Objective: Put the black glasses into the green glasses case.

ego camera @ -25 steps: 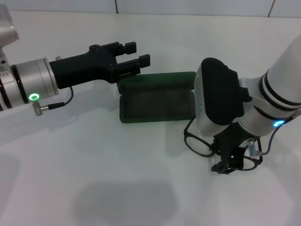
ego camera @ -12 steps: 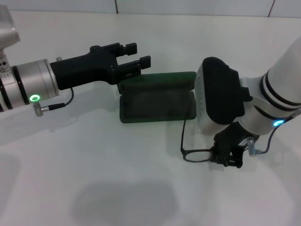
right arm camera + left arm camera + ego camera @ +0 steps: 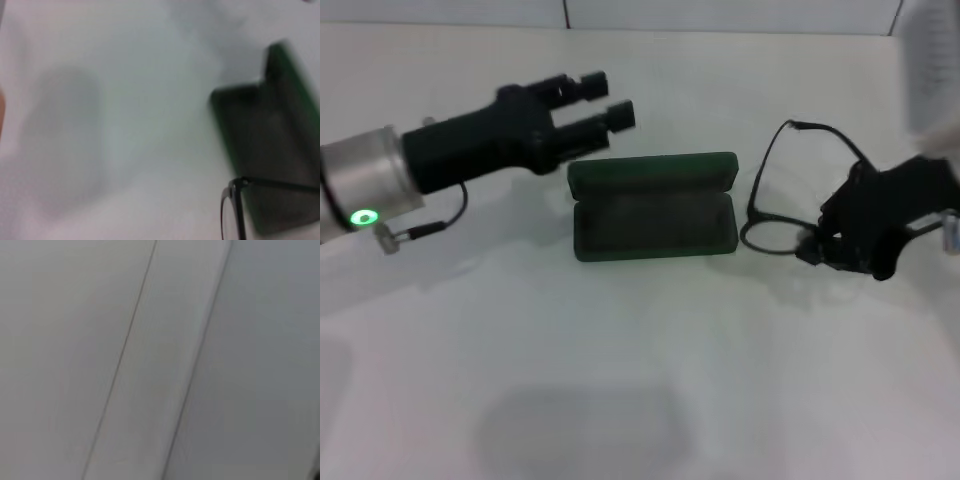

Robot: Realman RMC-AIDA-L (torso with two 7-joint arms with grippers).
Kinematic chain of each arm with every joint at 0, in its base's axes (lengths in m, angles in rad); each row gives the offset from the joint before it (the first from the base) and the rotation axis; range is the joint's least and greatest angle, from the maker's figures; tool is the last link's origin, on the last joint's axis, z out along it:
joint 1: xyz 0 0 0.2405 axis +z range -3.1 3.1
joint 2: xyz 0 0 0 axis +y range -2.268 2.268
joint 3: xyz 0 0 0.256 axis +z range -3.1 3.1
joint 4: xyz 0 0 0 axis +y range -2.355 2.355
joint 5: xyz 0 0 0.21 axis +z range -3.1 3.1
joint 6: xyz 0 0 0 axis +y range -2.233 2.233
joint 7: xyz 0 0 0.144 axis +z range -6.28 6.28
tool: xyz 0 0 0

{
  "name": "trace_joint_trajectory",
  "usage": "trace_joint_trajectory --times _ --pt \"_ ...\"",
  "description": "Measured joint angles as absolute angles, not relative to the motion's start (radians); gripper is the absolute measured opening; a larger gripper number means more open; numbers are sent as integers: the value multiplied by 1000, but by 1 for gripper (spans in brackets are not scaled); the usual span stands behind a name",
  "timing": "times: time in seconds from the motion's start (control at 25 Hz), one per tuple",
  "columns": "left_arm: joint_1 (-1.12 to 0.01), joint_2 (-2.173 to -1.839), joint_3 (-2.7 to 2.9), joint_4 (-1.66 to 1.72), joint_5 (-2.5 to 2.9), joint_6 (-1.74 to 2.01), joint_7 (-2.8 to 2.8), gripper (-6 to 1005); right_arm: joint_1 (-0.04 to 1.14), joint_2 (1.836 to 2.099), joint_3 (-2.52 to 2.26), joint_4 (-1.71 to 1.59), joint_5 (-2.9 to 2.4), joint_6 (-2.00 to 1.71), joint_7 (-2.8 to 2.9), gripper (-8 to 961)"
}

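Observation:
The green glasses case [image 3: 655,206] lies open in the middle of the white table, lid toward the back. It also shows in the right wrist view [image 3: 272,150]. My right gripper [image 3: 835,242] is shut on the black glasses [image 3: 772,215] and holds them up in the air just right of the case, one temple arm sticking upward. A lens rim and temple of the glasses show in the right wrist view [image 3: 235,205]. My left gripper [image 3: 615,100] is open and empty, hovering behind the case's left end.
The white table [image 3: 620,380] carries only the case. A tiled wall edge [image 3: 720,15] runs along the back. The left wrist view shows only a plain pale surface with a seam [image 3: 125,355].
My right gripper has lifted the glasses off the table and swung them up and to the right, beside the case. The left arm has drawn back a little toward the left and rear.

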State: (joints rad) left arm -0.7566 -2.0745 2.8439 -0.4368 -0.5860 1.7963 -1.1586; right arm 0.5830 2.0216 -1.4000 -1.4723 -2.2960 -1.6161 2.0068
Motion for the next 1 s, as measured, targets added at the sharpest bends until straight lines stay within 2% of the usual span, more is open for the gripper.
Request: trace_joint_trajectory --times 0.16,0.32,0.48,0.84,1.0 --pt "-703 -2072 2844 -414 -717 1948 -1164 636 456 2025 -1277 -1348 -2005 -1552 1650 114" --pt "-717 -2045 2846 -360 -675 2003 -1197 636 389 2023 -1238 -1091 -1666 -1527 1222 115" --pt "-756 -2029 2846 -322 -618 2014 -1208 636 377 2020 -1235 -732 -1315 -1575 641 116" --pt "-871 -2035 2846 -322 -521 2010 -1303 636 379 2025 -1273 -639 -1282 -1681 308 118" --pt "-881 -2037 2846 -344 -516 1919 -1310 635 379 2023 -1274 -637 -1285 -1815 294 119"
